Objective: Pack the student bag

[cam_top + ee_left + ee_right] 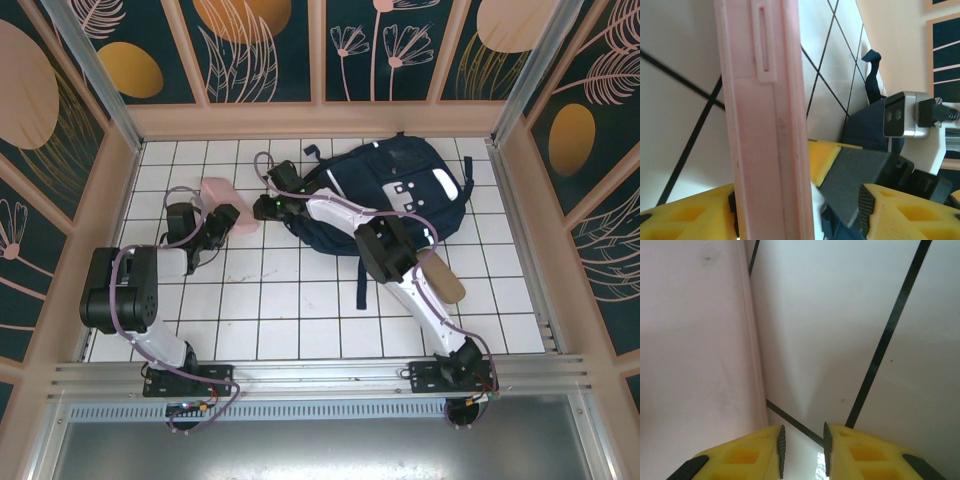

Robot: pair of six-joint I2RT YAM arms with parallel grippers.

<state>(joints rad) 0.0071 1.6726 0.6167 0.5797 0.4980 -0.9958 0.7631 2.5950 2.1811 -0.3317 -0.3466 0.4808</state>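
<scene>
Left end effector (222, 222) low over the white-tiled table (300, 300), jaws spread wide around a flat pink case (765, 125); case seen edge-on from the wrist, touching one yellow finger, a clear gap to the other. Right end effector (268, 207) just beside the left one, across the case from it, jaws narrow with nothing between them, bare tile showing through the gap, the pink surface close along one finger. Student bag (400, 185) flat on the table behind the right end effector, on its wrist side, partly under that arm, well apart from the left end effector. Tan oblong object (447, 281) near the bag, further back along the right arm.
</scene>
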